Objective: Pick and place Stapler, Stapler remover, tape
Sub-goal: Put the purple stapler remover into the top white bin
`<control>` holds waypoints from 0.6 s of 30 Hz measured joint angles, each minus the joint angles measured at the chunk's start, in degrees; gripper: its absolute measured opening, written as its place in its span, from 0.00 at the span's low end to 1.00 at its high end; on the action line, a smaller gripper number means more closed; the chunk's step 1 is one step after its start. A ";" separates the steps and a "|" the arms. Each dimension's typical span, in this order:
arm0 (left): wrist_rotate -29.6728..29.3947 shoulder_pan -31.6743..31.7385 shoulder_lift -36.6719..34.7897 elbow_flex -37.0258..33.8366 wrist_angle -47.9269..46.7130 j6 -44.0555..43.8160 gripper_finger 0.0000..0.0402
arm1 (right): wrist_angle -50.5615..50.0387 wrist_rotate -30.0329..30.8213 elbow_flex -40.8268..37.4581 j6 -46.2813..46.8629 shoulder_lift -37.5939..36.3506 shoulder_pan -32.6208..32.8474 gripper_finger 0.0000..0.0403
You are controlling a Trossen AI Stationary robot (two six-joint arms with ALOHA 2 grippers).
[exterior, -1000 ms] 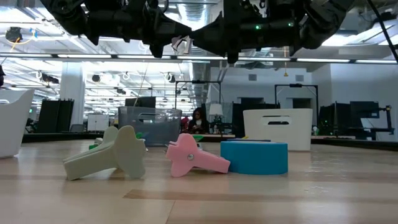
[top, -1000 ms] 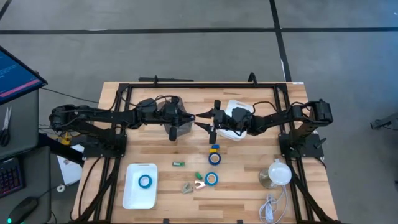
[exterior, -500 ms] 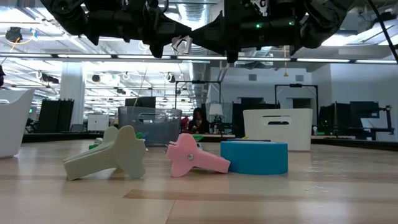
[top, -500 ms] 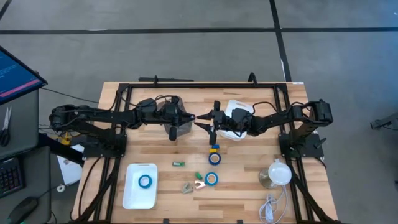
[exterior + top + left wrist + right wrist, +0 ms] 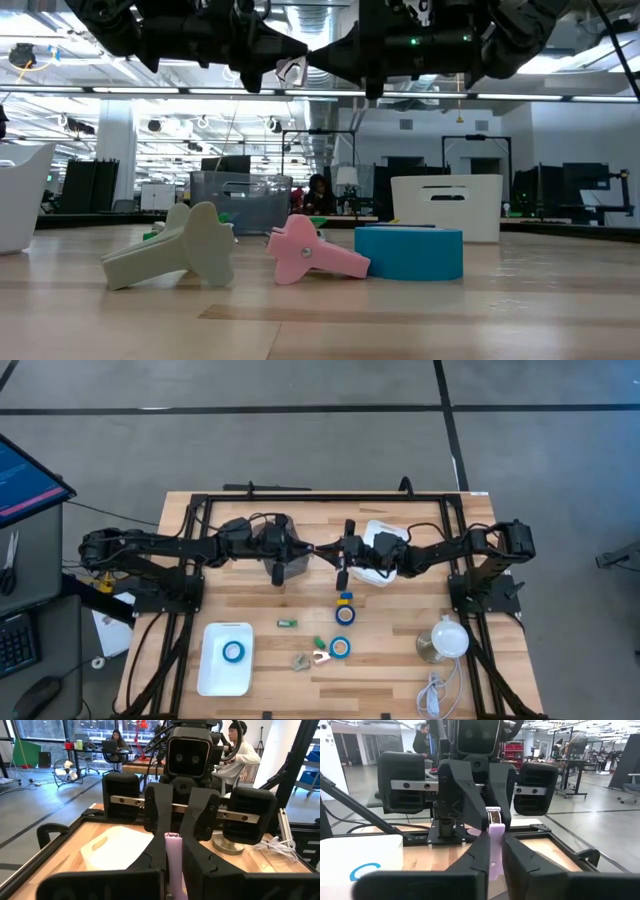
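High over the middle of the table my two grippers meet tip to tip. Between them is a small lilac tool [image 5: 173,851] with a metal part [image 5: 493,813]; it looks like a stapler remover. My left gripper [image 5: 308,548] and my right gripper [image 5: 326,548] are both shut on it. On the table below lie a beige stapler remover [image 5: 180,255], a pink one [image 5: 310,252] and two rolls of blue tape [image 5: 345,614] [image 5: 340,647]. Two small green things [image 5: 287,623] [image 5: 318,642] lie nearby; which one is the stapler I cannot tell. My left gripper pinches one end of the lilac tool [image 5: 173,867] between its two fingers. The fingers lie level and point toward the table's right. The tool is lifted clear, level between both grippers. My right gripper pinches the tool's other end [image 5: 495,851] between its two fingers, level, from the table's right. Its fingertips stand right against the left fingers [image 5: 470,795].
A white tray [image 5: 212,678] at the near left holds one roll of blue tape [image 5: 233,651]. A clear bin [image 5: 287,566] stands under the left arm, a white container [image 5: 385,556] under the right. A white round lamp [image 5: 447,638] and a cable [image 5: 435,695] lie near right.
My right gripper has shut on the lilac tool's free end; a second ago its fingers stood wide apart on either side of it. Neither arm has moved, and the tool stays where it was, held by the left gripper throughout.
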 joint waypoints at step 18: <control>0.37 -0.04 0.02 0.00 -0.03 -0.04 0.16 | -0.22 -0.32 0.09 -1.34 -0.02 0.02 0.00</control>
